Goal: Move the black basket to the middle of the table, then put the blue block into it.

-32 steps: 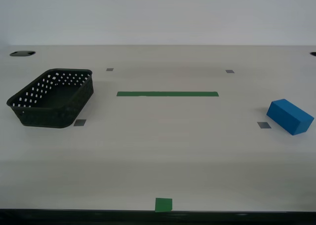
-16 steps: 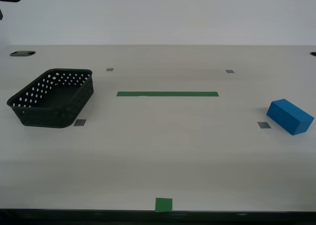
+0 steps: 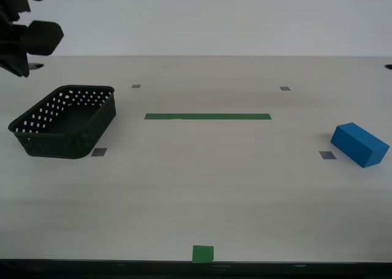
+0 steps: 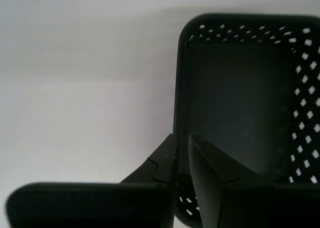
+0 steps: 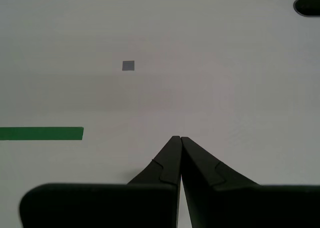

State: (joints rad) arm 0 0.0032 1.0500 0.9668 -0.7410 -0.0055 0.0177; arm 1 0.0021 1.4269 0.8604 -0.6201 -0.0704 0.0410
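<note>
The black basket (image 3: 64, 123) stands empty on the table (image 3: 202, 193) at the exterior view's left. It fills much of the second wrist view (image 4: 240, 113). My second gripper (image 4: 182, 138) hovers over the basket's rim, its jaws almost together and holding nothing. Its arm (image 3: 27, 40) shows at the exterior view's upper left, above and behind the basket. The blue block (image 3: 360, 144) lies on the table at the far right of the exterior view. My first gripper (image 5: 178, 138) is shut and empty above bare table; it does not show in the exterior view.
A long green tape strip (image 3: 207, 116) crosses the table's middle, and its end shows in the first wrist view (image 5: 42, 133). Small grey squares (image 3: 98, 152) mark the table. A green square (image 3: 203, 253) sits at the front edge. A dark hole (image 5: 306, 6) is in the tabletop.
An arm has come into the exterior view from the upper left corner and moved down and right toward the basket. The basket and blue block have not moved.
</note>
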